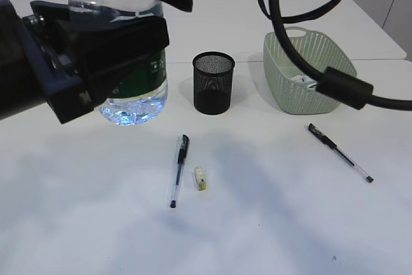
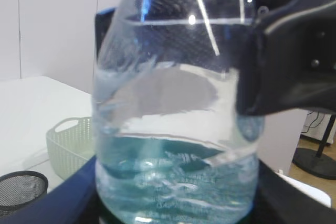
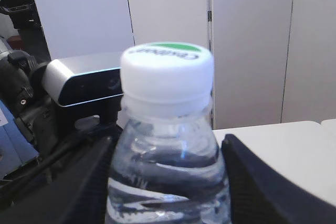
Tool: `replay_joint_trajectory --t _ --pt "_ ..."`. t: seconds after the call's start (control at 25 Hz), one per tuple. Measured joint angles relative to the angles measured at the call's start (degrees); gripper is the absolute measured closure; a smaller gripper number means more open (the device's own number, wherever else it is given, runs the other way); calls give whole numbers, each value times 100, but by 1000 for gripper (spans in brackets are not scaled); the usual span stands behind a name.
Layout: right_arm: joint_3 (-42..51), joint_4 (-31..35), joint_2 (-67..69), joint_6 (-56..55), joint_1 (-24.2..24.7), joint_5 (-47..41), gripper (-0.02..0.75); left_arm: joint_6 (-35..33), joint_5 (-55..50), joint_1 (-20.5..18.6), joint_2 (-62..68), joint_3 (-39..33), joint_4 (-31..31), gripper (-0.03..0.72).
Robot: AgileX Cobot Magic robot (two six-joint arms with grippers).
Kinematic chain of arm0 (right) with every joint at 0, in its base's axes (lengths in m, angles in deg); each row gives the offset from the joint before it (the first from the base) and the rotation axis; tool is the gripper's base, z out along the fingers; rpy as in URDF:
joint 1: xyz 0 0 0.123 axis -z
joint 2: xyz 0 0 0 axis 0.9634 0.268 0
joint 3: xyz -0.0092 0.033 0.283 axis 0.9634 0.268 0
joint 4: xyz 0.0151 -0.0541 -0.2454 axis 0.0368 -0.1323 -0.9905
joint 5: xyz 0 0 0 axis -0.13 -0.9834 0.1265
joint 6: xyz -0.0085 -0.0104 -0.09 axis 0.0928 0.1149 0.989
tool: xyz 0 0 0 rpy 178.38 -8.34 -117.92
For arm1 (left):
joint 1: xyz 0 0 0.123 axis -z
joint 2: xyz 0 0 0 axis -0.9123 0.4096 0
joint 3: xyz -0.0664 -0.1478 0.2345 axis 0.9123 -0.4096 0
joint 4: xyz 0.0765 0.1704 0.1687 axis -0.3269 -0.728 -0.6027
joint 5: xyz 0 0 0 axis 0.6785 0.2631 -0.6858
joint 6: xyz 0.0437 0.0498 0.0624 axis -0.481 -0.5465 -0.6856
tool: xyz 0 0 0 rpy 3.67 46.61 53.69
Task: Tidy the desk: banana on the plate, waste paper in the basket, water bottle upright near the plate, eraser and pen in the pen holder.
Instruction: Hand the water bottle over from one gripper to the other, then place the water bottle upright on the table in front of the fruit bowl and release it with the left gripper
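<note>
Left gripper: fingers around the bottle's lower body; contact unclear.
Right gripper: fingers flank its neck; grip uncertain.
Bottle: upright above desk, left of holder.
Paper: apparently in basket.
Left: two pens, eraser outside the holder.
Banana, plate: unseen.
</note>
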Motion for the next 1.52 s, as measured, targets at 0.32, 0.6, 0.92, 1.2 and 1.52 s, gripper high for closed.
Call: replay_joint_trajectory --t 0.32,0.6,0.92,1.2,1.52 --pt "0 151 -22 -67 0 112 124 -682 -93 -75 49 -55 563 297" --pt "-11 -810 -22 -987 0 530 115 -746 -69 -600 49 -64 615 297" --pt "-11 -3196 -22 -3347 0 956 121 -746 -37 -1607 49 -64 730 298" --pt "-11 -6311 -22 -6666 0 1047 152 -746 -119 -2255 49 -64 962 298" --pt "-11 -10154 -22 -9995 94 148 176 -746 -482 -2495 49 -64 1079 298"
